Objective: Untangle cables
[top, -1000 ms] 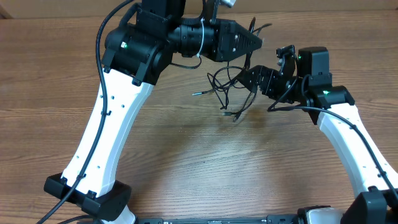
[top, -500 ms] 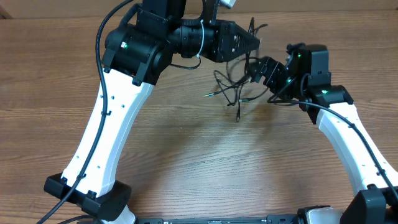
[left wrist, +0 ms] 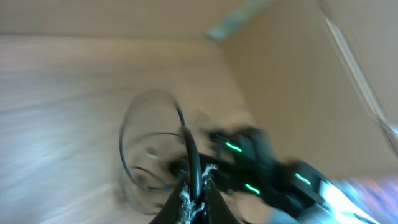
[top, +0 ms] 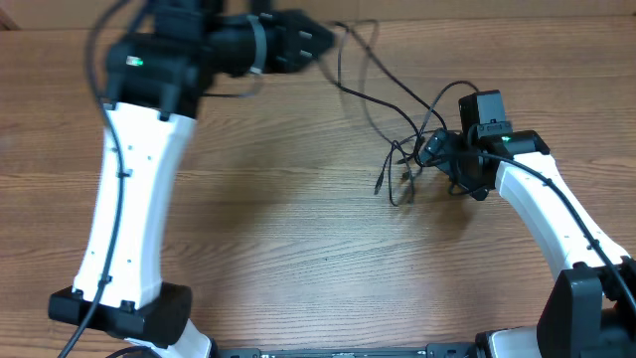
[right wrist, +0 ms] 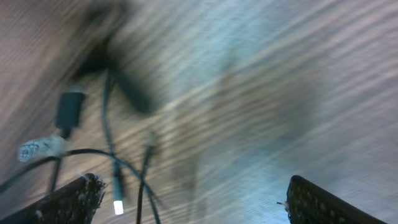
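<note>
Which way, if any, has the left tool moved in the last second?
Yes: the left tool moved left, high above the table, pulling a cable out with it.

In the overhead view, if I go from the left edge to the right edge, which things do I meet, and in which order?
left arm → left tool, which holds one end of the cables → hanging tangle of the cables → right tool → right arm

Left arm [top: 129,199] and right arm [top: 537,207] have white links, black joints, green lights.
</note>
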Available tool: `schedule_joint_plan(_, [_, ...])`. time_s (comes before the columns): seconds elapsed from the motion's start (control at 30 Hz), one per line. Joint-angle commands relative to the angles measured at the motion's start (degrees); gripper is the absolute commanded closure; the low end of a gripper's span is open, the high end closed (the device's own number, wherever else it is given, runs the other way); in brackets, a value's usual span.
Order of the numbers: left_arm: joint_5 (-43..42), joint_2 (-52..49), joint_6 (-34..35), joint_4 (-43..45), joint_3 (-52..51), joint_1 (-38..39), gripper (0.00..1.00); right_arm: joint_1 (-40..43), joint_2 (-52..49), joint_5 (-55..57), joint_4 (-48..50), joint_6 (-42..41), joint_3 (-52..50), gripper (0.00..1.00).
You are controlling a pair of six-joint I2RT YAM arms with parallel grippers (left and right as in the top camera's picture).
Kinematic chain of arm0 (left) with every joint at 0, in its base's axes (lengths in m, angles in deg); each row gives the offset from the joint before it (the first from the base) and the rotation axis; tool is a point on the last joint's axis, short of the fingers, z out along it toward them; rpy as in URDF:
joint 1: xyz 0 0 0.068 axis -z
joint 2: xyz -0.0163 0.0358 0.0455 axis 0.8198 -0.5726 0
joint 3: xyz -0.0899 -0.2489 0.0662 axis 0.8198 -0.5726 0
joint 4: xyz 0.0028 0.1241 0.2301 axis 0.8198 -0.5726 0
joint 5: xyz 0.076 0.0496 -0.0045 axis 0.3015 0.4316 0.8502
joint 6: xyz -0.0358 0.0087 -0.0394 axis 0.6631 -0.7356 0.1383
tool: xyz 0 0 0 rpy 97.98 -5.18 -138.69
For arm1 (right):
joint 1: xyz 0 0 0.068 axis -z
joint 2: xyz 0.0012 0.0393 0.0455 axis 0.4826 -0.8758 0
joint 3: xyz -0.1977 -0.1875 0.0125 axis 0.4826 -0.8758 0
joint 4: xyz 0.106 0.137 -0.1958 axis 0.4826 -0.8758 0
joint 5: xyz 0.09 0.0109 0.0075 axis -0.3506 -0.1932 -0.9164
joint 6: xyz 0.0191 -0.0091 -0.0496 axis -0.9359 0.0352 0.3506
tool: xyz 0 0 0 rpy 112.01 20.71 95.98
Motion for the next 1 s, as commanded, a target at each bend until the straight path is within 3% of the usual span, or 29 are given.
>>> schedule_joint_plan(0.0, [7.2, 2.9, -1.7, -1.0, 1.3, -7.5, 0.96, -0.1, -0.3, 5.8, -1.1, -0.4, 0.0, 0.07])
schedule_joint_plan(0.17, [7.8, 2.9, -1.7, -2.0, 1.3, -16.2, 0.96, -0.1, -0.3, 6.5, -2.0, -0.5, 0.0, 0.07])
schedule_joint_plan(0.33, [8.3, 2.9, -1.7, -4.2, 1.2, -20.0, 0.96, -0.1, -0.3, 6.5, -2.1, -0.5, 0.0, 0.07])
schedule_joint_plan(0.57, [25.7, 2.9, -1.5, -6.9, 1.2, -19.8, 0.96, -0.1, -0.3, 6.5, -2.6, -0.5, 0.0, 0.07])
schedule_joint_plan(0.7, [30.3, 2.9, -1.3, -8.2, 1.2, -19.9, 0.96, -0.1, -0.3, 6.5, -2.8, -0.5, 0.0, 0.06])
schedule_joint_plan(0.87, [28.8, 2.9, -1.3, -9.1, 1.2, -19.8, 0.96, -0.1, -0.3, 6.5, -2.8, -0.5, 0.0, 0.06])
schedule_joint_plan(0.97, [20.6, 2.9, -1.6, -9.0, 1.2, -19.8, 0.96, -0.1, -0.3, 6.4, -2.8, -0.4, 0.0, 0.06])
